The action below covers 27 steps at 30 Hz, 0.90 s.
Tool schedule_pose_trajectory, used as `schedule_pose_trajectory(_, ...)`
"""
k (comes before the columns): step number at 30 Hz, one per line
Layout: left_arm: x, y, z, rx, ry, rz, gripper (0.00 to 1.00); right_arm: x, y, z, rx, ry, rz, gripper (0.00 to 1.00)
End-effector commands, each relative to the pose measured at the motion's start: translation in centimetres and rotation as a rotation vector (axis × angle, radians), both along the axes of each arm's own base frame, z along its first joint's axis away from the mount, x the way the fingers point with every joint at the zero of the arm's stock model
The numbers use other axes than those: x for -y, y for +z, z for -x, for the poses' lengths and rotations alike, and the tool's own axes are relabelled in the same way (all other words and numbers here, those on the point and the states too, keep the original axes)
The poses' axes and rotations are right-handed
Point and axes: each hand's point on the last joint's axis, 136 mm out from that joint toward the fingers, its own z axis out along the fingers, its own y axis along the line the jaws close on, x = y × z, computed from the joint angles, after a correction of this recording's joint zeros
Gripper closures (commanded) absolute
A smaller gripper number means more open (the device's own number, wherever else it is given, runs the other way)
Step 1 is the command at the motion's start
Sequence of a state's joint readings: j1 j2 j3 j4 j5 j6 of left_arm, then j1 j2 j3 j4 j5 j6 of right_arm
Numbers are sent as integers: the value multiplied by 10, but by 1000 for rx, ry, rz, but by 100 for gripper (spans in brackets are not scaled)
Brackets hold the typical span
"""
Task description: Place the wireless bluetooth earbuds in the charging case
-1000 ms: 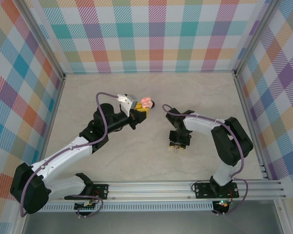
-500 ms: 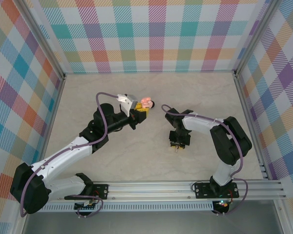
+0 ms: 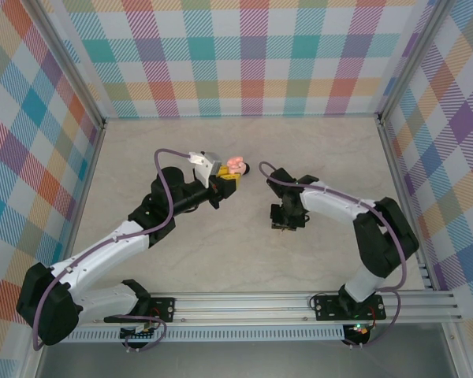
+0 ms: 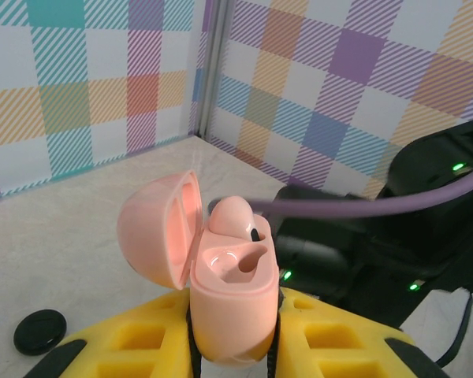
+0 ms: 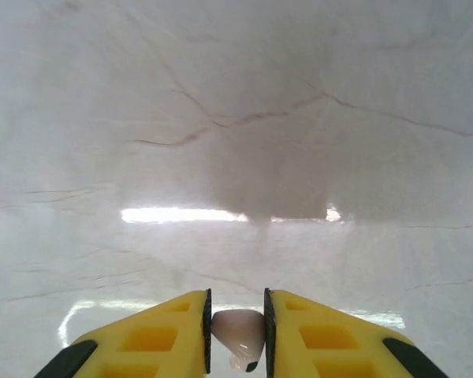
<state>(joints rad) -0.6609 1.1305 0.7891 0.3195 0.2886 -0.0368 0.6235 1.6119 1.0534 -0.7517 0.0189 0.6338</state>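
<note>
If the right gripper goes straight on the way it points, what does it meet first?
Probably the bare table top; the right gripper points down at it, and its held pink earbud would touch first.

bare table [image 3: 323,150] far side; right arm [image 4: 339,268] crowding pink case [image 4: 232,295]

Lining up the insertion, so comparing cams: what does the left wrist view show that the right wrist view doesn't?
Left wrist: the pink case, lid open, clamped in the left end effector, one pink earbud seated, the neighbouring socket empty, a black round object lying nearby. Right wrist: a pale earbud pinched in the right end effector. Both: yellow fingers over the marbled table.
</note>
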Motion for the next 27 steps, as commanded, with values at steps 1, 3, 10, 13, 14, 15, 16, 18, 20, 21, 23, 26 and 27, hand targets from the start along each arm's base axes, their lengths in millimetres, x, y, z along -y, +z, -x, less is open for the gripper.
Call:
schedule_pose_trajectory(1,5,-5,-1,-8,4,10,75,-13,37,-13,129,51,-86,75)
schedule_pose_trajectory(3,5,-8,-2,-18,7,9,75,-17,56,-15,181,66,-132,75)
schedule_pose_trajectory(10,8,-20,-7,-39,11,1,75,-27,120,-22,360,111,-260,75)
schedule_pose_trajectory(13,9,-24,-7,-34,8,-3,75,-31,148,-25,441,134,-312,75)
schedule_pose_trajectory(14,10,-24,-7,-29,6,-3,75,-32,158,-25,465,142,-327,75)
schedule_pose_trajectory(15,10,-24,-7,-23,5,-3,75,-34,168,-25,487,153,-347,75)
schedule_pose_trajectory(16,10,-26,-7,-20,3,-5,75,-36,176,-25,505,165,-366,75)
schedule_pose_trajectory(18,11,-28,-7,-3,-6,-10,75,-41,197,-26,548,186,-411,74)
schedule_pose_trajectory(20,13,-30,-5,14,-23,-17,75,-47,215,-25,584,210,-456,74)
schedule_pose_trajectory(21,14,-32,-4,21,-33,-23,75,-49,223,-25,602,223,-475,74)
schedule_pose_trajectory(23,16,-35,-4,31,-42,-35,75,-55,237,-24,625,245,-512,74)
schedule_pose_trajectory(26,19,-37,-3,50,-67,-49,75,-64,254,-23,650,278,-570,74)
schedule_pose_trajectory(27,21,-37,-1,58,-81,-53,75,-67,258,-22,656,290,-591,74)
